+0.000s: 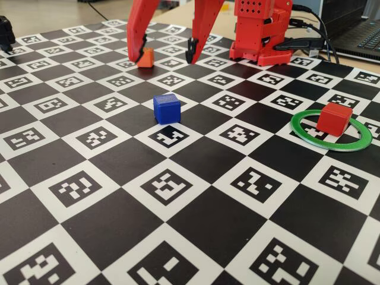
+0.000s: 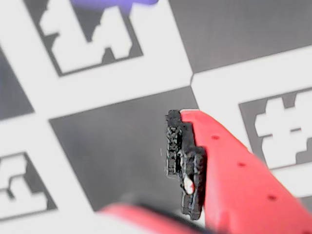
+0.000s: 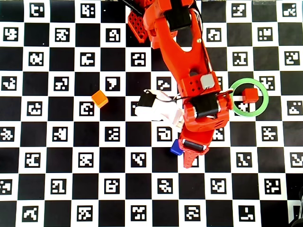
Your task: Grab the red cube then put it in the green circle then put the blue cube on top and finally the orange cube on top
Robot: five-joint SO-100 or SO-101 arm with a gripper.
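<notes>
The red cube (image 1: 334, 117) sits inside the green circle (image 1: 356, 142) at the right; the overhead view also shows the red cube (image 3: 250, 95) in the green circle (image 3: 239, 111). The blue cube (image 1: 167, 108) rests on the board mid-table. My gripper (image 1: 166, 56) hangs open above the board with nothing between its fingers. From overhead, the gripper (image 3: 187, 152) covers part of the blue cube (image 3: 175, 148). In the wrist view the gripper (image 2: 146, 170) is open, and a blurred sliver of the blue cube (image 2: 114, 2) shows at the top edge. The orange cube (image 3: 99, 99) lies far left, apart.
The arm's red base (image 1: 261, 29) stands at the back right of the checkered marker board (image 1: 178, 237). Cables and a laptop (image 1: 356, 29) lie behind it. A white camera mount (image 3: 158, 111) juts left from the wrist. A dark object (image 1: 5, 32) sits at the far left edge.
</notes>
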